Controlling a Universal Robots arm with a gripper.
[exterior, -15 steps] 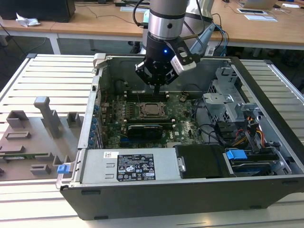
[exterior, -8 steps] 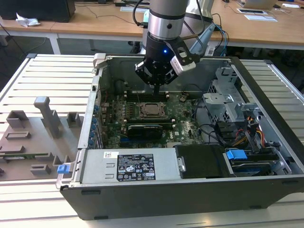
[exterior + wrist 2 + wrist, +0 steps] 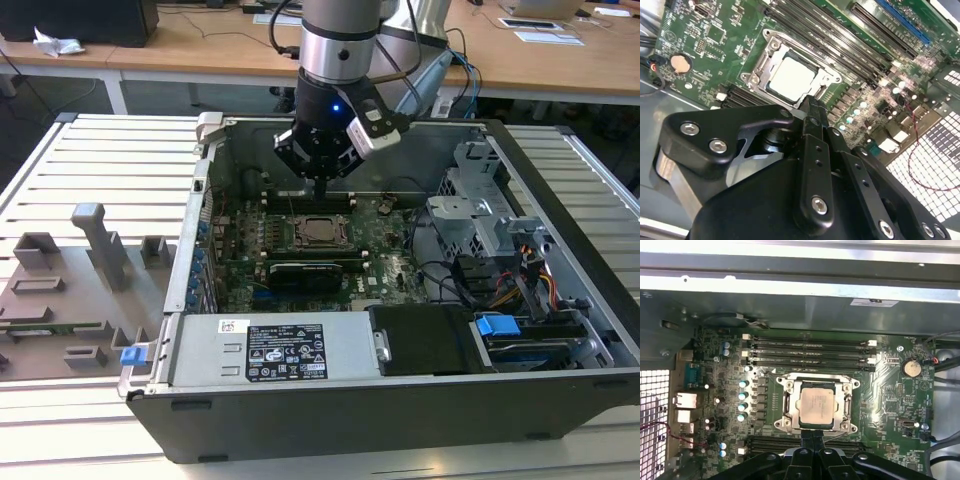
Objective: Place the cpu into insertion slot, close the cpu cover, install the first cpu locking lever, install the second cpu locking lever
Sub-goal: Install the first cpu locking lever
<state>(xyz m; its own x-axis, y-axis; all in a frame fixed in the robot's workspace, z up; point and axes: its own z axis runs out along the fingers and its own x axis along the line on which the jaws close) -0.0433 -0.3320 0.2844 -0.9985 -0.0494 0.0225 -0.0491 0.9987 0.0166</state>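
Exterior view first: the gripper (image 3: 320,187) hangs inside the open case (image 3: 330,420), which lies on the slatted worktop (image 3: 100,150). Its tip is at 12 o'clock from the cpu (image 3: 318,232), close above the green board (image 3: 390,265). The cpu sits flat in the slot (image 3: 788,406). The cover (image 3: 846,407) looks folded down around it like a silver picture frame, so I think the job now is one of the locking levers. I cannot tell if either lever is hooked down yet. To do this step well, I think the tip should press on the thin lever only. It should go slow and slide the lever under its hook. It should not bump the top of the cpu, the cover, or the long memory slots (image 3: 810,347) that run beside the slot. A push that slips could scratch the board, so a small, steady push looks best. In both wrist views the two fingers (image 3: 807,442) of the gripper are pressed tight together with no gap, and nothing is held between them. In the first wrist view the tip lines up with the middle of one edge of the cover. In the second wrist view it comes right up to the cover's rim next to the cpu (image 3: 791,77). I cannot tell if it is touching the metal or just hanging over it.
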